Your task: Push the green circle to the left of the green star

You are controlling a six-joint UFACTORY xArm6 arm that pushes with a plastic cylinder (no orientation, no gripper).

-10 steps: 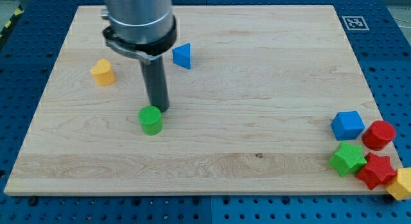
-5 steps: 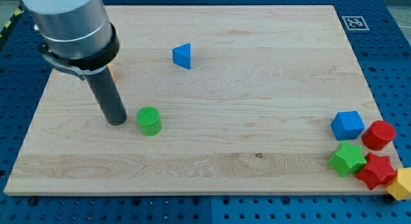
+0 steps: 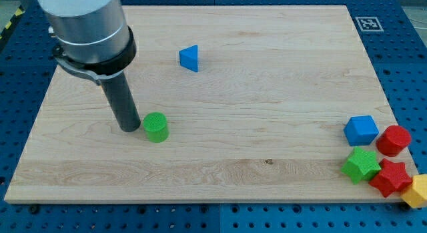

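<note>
The green circle is a short green cylinder on the wooden board, left of the middle. My tip rests on the board just left of the green circle, close to it or touching it. The green star lies far off at the view's lower right, in a cluster of blocks. The rod rises from the tip to the wide grey arm body at the view's upper left.
A blue triangle sits near the view's top centre. Around the green star lie a blue cube, a red cylinder, a red star and a yellow block at the board's edge.
My tip moved from just above the green circle round to its left side, then shifted right to sit against it. A yellow block at the left is now hidden behind the arm.
</note>
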